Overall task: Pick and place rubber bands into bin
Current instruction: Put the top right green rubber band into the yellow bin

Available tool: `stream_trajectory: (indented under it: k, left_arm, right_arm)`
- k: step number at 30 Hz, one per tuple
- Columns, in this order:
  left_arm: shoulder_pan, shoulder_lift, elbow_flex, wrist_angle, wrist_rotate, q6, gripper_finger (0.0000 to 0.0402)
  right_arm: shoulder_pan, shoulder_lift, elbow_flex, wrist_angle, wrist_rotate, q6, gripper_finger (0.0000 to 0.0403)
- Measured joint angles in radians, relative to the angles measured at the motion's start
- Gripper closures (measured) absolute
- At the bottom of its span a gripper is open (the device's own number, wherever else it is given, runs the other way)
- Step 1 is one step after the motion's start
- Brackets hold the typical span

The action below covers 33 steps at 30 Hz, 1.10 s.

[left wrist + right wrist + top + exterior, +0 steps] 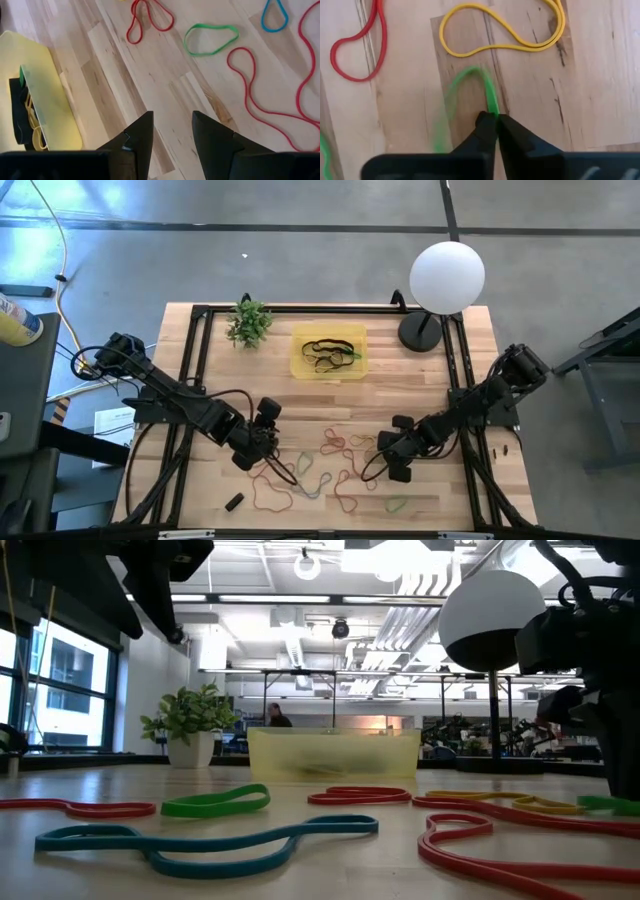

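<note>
Now | right tool [496,121] pinched shut on green rubber band [487,87], low over worktop [600,75] | bin [329,352] well ahead, holding bands | left tool [172,132] parted, empty, bin [55,115] just beside

A: What is counted on the tabletop [200,370]?

B: One yellow bin [329,351] is listed, one green plant [248,323], one lamp with a white globe [447,276], one small black block [234,502].

A: And the rubber bands [335,444]?

B: Roughly ten loose loops are counted on the wood; several more are held in the bin, too tangled for an exact count.

A: Arms?

B: Two, with two fingers [142,137] each.
</note>
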Motion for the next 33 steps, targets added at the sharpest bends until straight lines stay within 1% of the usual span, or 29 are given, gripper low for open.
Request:
stream_trajectory:
  k: [4,8,19,26,33]
  left_arm:
    - [0.0,0.0,0.0,0.0,-0.003,-0.002,0.0277]
    - [0.0,0.0,0.0,0.0,-0.003,-0.001,0.0277]
    - [0.0,0.0,0.0,-0.025,0.0,-0.032,0.0277]
    - [0.0,0.0,0.0,-0.027,0.0,-0.039,0.0277]
    - [0.0,0.0,0.0,-0.028,0.0,-0.039,0.0277]
  right_arm:
    - [0.001,0.0,0.0,-0.006,0.007,0.0,0.0393]
    - [0.002,-0.016,-0.002,-0.013,0.026,-0.03,0.04]
    - [0.003,-0.163,-0.007,-0.128,0.128,-0.029,0.0402]
    - [0.004,-0.246,-0.006,-0.134,0.221,-0.047,0.0402]
    - [0.002,-0.309,-0.005,-0.13,0.335,-0.119,0.0402]
